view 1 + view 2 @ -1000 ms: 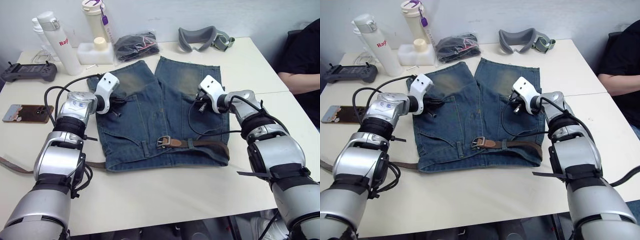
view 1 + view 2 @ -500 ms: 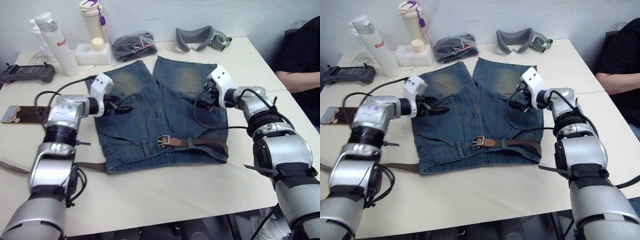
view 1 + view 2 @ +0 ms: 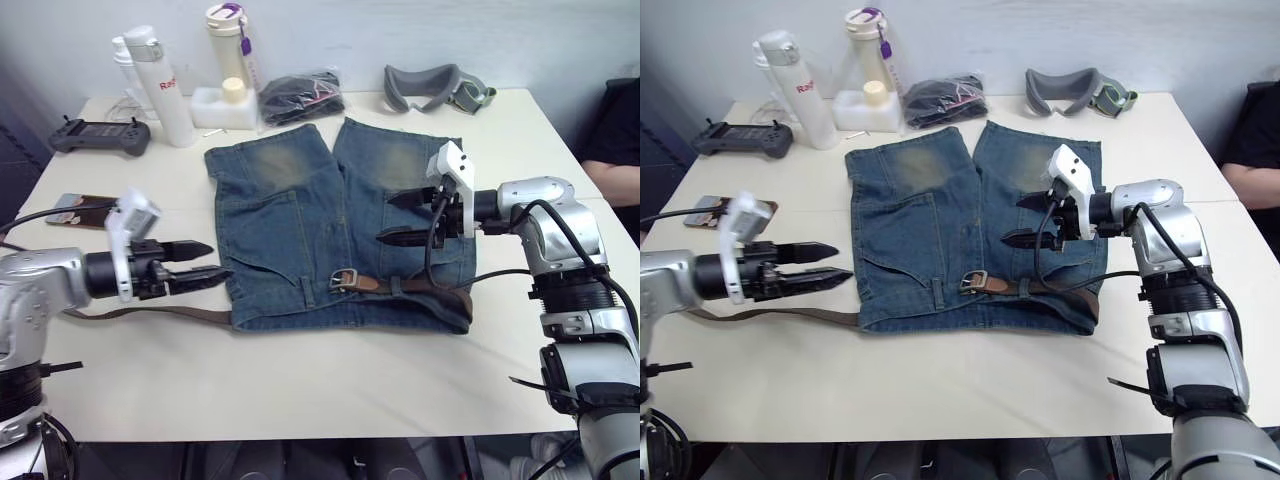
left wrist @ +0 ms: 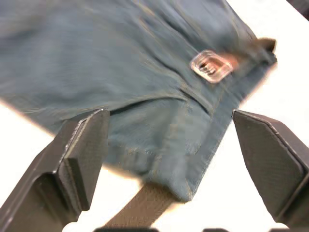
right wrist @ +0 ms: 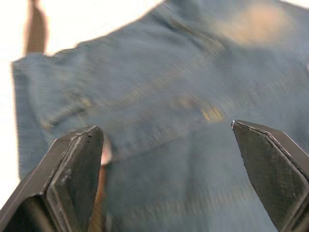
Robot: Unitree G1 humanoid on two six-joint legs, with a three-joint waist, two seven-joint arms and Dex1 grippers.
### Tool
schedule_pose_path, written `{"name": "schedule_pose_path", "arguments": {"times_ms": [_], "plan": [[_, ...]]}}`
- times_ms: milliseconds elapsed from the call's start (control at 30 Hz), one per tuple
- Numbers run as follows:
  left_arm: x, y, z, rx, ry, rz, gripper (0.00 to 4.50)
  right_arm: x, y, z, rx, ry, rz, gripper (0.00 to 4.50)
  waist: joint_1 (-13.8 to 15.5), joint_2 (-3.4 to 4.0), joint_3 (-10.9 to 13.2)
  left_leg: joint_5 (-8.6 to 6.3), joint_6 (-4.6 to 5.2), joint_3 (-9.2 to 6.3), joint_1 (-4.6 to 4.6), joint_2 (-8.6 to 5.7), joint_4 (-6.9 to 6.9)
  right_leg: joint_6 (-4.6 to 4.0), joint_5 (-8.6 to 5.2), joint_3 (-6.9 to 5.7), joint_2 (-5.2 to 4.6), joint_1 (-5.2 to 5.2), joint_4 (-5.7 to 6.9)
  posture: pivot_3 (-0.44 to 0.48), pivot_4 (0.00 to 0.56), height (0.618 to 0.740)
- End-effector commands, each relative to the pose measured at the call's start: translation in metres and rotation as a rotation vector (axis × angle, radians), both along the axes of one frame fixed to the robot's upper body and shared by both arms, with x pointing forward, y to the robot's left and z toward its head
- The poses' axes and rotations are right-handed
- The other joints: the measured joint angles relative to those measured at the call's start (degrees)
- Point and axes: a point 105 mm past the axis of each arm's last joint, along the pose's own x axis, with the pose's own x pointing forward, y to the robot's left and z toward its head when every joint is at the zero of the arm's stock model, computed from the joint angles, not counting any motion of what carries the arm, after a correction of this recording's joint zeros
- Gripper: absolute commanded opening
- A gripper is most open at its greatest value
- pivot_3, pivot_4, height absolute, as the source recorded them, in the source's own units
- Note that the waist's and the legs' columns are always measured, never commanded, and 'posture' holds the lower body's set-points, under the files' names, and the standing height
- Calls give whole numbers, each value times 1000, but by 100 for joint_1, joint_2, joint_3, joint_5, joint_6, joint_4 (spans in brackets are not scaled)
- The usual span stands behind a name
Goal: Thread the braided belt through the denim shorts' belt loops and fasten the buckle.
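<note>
The denim shorts (image 3: 320, 215) lie flat mid-table, waistband toward me. The braided belt (image 3: 425, 290) runs along the waistband, and its buckle (image 3: 345, 279) rests near the middle beside a reddish-brown leather piece. A belt loop (image 3: 303, 291) stands just left of the buckle. A long stretch of the strap (image 3: 150, 313) trails out of the waist's left corner across the table. My left gripper (image 3: 216, 260) hovers open just left of that corner, off the cloth. My right gripper (image 3: 385, 218) hangs open over the shorts' right leg. The left wrist view shows the buckle (image 4: 211, 66) between wide-spread fingers (image 4: 82, 159).
Three tall bottles (image 3: 160, 70) (image 3: 228, 40), a white box (image 3: 215, 105), a black bundle in a bag (image 3: 300, 95) and grey goggles (image 3: 435, 85) line the far edge. A controller (image 3: 95, 135) and a phone (image 3: 80, 208) lie at left. A person (image 3: 615, 130) sits at right.
Both grippers went from shut to open. My left gripper drew back off the shorts' left pocket to the table at left. The right stayed over the right leg. The camera view shifted.
</note>
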Motion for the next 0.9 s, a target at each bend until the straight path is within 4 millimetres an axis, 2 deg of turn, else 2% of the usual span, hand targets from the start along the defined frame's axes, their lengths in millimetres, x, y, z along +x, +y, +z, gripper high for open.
{"name": "schedule_pose_path", "arguments": {"times_ms": [33, 133, 200, 400, 433, 500, 700, 767, 900], "plan": [[-12, 25, 10, -61, 8, 191, 4406, -25, 10, 14, 7, -8, 150, 4500, 7, -2, -1, -2, 3, 2, -1, -2, 0, 1, 1, 2, -2, 1, -6, 0, 150, 740], [-30, 56, 5, -119, 53, 359, 4406, -40, 19, 15, -21, -5, 264, 4500, -33, -12, 0, -10, 9, 17, -3, -1, 0, 8, 4, 11, -6, -2, -16, 0, 150, 740], [-39, 68, -1, -140, 72, 414, 4406, -44, 22, 12, -33, 44, 290, 4500, -70, -16, 2, -14, 7, 40, 5, 7, -1, 8, 4, 24, -7, -5, -17, 0, 150, 740], [-71, 104, -36, -120, 201, 647, 4406, -53, 33, 0, -71, 64, 389, 4500, -85, -21, 2, -34, 0, 46, 14, 17, -5, -1, 3, 28, -11, -8, -20, 0, 150, 740], [-76, 110, -40, -125, 215, 690, 4406, -55, 35, -1, -72, 65, 403, 4500, -124, -20, 2, -37, 2, 20, 12, 1, -19, -3, 1, 3, -29, 12, -32, 0, 150, 740], [-80, 116, -45, -119, 225, 746, 4406, -52, 36, -4, -75, 72, 382, 4500, -177, -22, 1, 9, 8, -98, 16, -72, -68, 1, -9, -130, -90, 81, -64, 0, 150, 740], [-76, 126, -53, -124, 210, 905, 4406, -48, 35, -3, -61, 86, 345, 4500, 58, -28, 1, 23, -8, -115, 19, -69, -67, -5, -13, -126, -99, 69, -61, 0, 150, 740], [-68, 127, -58, -93, 210, 977, 4406, -48, 34, -5, -70, 87, 333, 4500, 75, -32, -1, 22, -7, -105, 23, -69, -64, -3, -8, -115, -100, 71, -63, 0, 150, 740], [-39, 120, -58, -112, 188, 1057, 4406, -47, 35, -6, -59, 95, 312, 4500, 136, -37, 0, 21, -4, -95, 23, -70, -63, 5, -2, -108, -95, 72, -69, 0, 150, 740]]}}
